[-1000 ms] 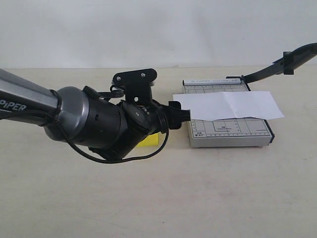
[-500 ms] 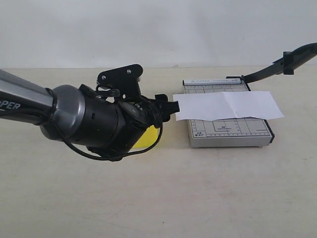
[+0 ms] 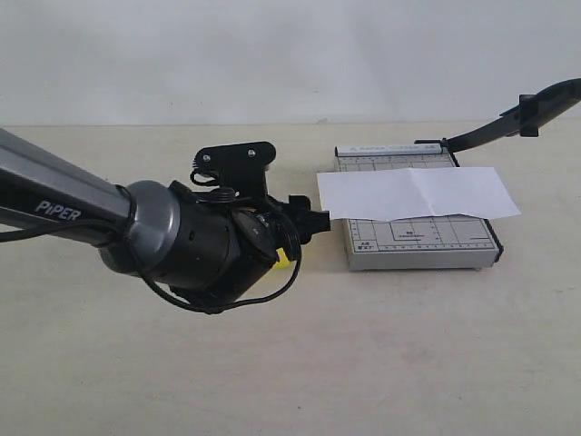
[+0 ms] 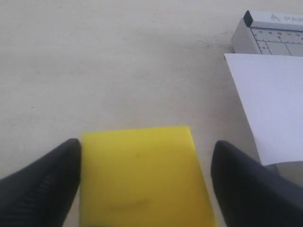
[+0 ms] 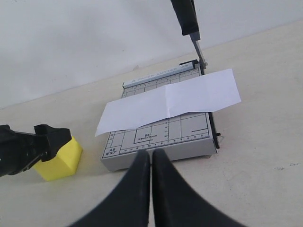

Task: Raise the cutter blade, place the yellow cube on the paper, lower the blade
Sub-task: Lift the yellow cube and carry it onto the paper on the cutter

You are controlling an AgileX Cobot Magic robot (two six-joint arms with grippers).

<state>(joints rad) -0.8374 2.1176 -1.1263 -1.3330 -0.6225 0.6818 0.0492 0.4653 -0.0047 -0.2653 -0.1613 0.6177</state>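
The yellow cube (image 4: 142,179) sits on the table between the fingers of my left gripper (image 4: 146,144), which is open around it. One finger lies against a side of the cube and the other stands a little off. In the exterior view the left gripper (image 3: 307,225) hides all but a sliver of the cube (image 3: 284,259). The white paper (image 3: 418,193) lies across the grey cutter board (image 3: 427,243). The cutter blade (image 3: 531,104) stands raised at the board's far right. My right gripper (image 5: 151,153) is shut on nothing, held well above the table, away from the board (image 5: 161,142).
The bulky left arm (image 3: 172,236) reaches over the table from the left. The paper's left end (image 4: 270,104) overhangs the board (image 4: 272,35) close to the cube. A pale wall (image 3: 290,54) runs behind the table.
The left gripper drew back a little from the paper, then came down over the cube, which now shows far less. Paper, board and raised blade have not moved.
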